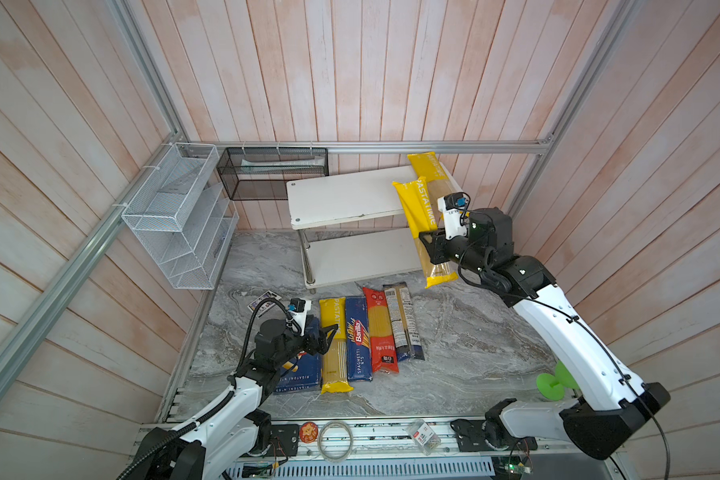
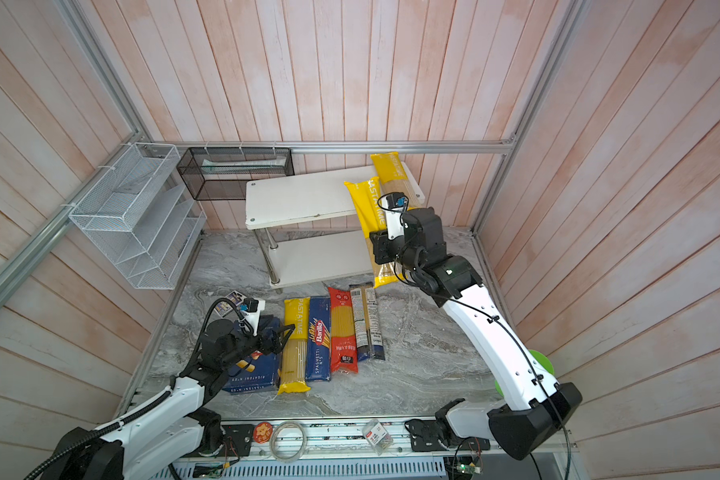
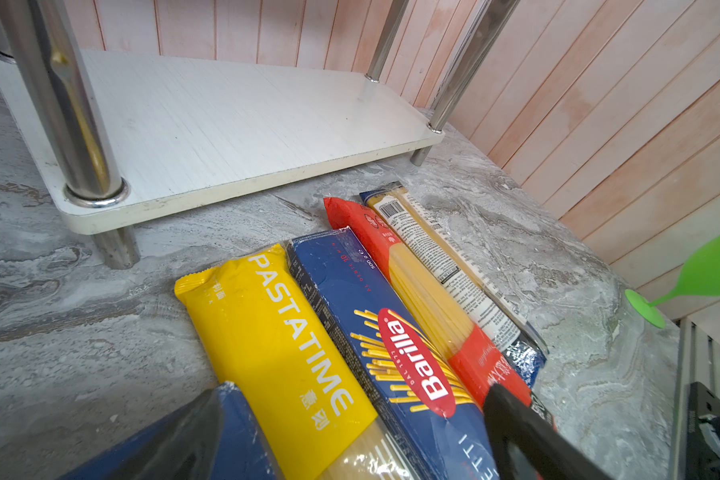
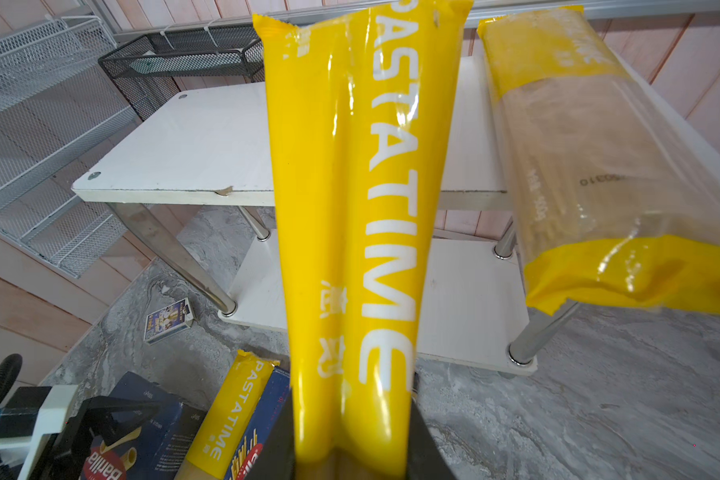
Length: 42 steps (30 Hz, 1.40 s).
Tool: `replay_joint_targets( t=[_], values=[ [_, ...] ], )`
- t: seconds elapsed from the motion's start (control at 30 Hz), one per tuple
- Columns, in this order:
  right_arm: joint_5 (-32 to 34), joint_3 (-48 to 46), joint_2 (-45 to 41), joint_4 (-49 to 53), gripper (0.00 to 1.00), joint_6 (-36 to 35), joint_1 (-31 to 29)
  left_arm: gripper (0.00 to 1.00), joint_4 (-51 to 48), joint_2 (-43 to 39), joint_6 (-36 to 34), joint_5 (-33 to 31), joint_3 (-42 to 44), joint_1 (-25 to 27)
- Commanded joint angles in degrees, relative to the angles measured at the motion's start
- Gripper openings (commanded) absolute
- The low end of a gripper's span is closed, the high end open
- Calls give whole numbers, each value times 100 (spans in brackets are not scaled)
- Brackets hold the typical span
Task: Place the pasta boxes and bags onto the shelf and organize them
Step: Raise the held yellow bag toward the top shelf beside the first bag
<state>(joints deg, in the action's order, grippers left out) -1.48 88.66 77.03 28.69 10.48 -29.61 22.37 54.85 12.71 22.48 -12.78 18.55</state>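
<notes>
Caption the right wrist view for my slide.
Right gripper shut on a yellow PASTATIME bag, held before the shelf, whose top board carries a second yellow bag.

In both top views each arm was built of smooth white plastic shells, dotted with small dark screws and joined by blocky matte-black motor housings. The right arm (image 1: 558, 332), at the right of the frame, had a wedge-shaped black elbow cover (image 1: 612, 424) at lower right. A thin black cable (image 1: 599, 348) was clipped along its white shell, and a tiny green light (image 1: 522, 271) showed on a black joint. The left arm (image 1: 233, 399), at lower left, carried a ribbed black hose (image 1: 250, 328) arching over its black wrist. Each wrist bore a white camera bracket with a blue-fronted module (image 1: 458, 202). The jaws were black; in the left wrist view they appeared as dark angular wedges along the bottom edge.
</notes>
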Motion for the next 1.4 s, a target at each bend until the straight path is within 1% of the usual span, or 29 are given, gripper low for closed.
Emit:
replay_joint_targets(
  t=[0.0, 0.17, 0.37, 0.5, 0.7, 0.93, 1.03, 1.23, 1.37],
  values=[
    [-18, 584, 166, -862, 7, -244, -27, 100, 91, -53, -39, 81, -64, 24],
    [-11, 1181, 665, -806, 7, -388, 5, 100, 84, -58, -40, 83, -67, 25],
    [-121, 1672, 1085, -777, 7, -430, 98, 100, 81, -62, -34, 73, -65, 26],
    [-307, 2053, 1414, -672, 7, -431, 234, 100, 95, -66, -41, 82, -59, 27],
    [-521, 3076, 2104, -301, 6, -477, 419, 100, 79, -79, -40, 86, -63, 26],
    [-670, 4045, 2781, 110, 6, -473, 455, 100, 93, -87, -37, 98, -52, 20],
    [-670, 4262, 2943, 198, 6, -475, 464, 100, 90, -85, -36, 99, -58, 18],
    [-652, 4293, 3025, 35, 6, -356, 524, 100, 109, -63, -39, 104, -57, 26],
    [-637, 4510, 3187, 61, 6, -286, 565, 100, 107, -79, -31, 115, -52, 23]
  ],
)
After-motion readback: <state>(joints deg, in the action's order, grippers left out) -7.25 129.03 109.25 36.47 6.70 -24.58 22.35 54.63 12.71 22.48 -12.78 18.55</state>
